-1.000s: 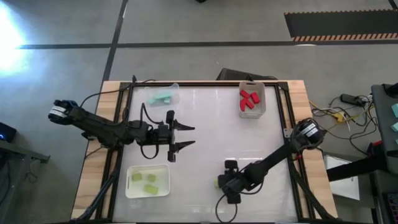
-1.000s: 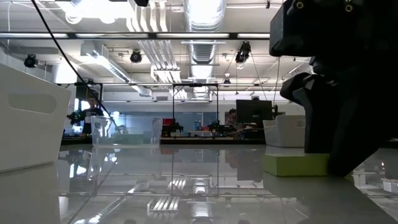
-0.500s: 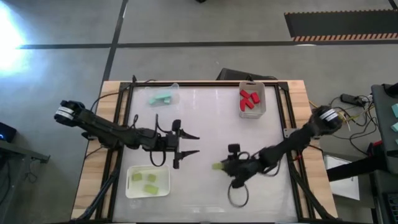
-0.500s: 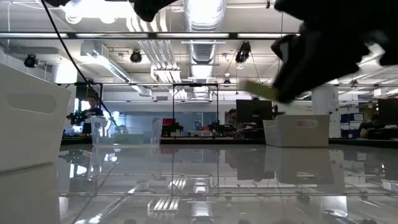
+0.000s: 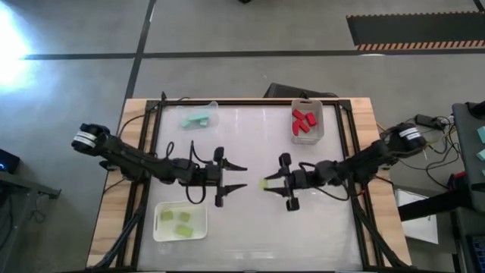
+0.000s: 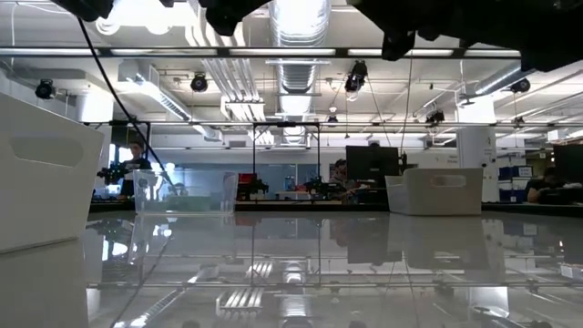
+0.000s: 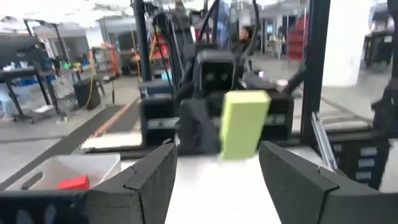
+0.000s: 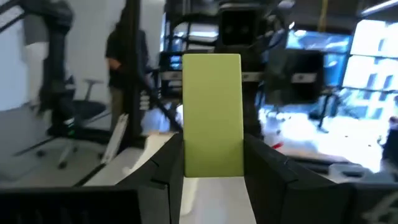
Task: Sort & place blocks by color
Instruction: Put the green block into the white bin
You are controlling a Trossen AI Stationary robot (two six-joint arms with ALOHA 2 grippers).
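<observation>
Blocks sorted across white tabletop: yellow-green ones in white tray at near left, red ones in tray at far right, teal ones apparently in clear tray at far left. Left pincer mid-tabletop, fingers spread wide, empty. Right pincer facing it, clamped on yellow-green block, held above tabletop.

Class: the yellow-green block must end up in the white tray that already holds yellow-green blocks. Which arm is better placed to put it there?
Probably left: the open left gripper faces the yellow-green block held by the right gripper, and the white tray lies on the left arm's side.
</observation>
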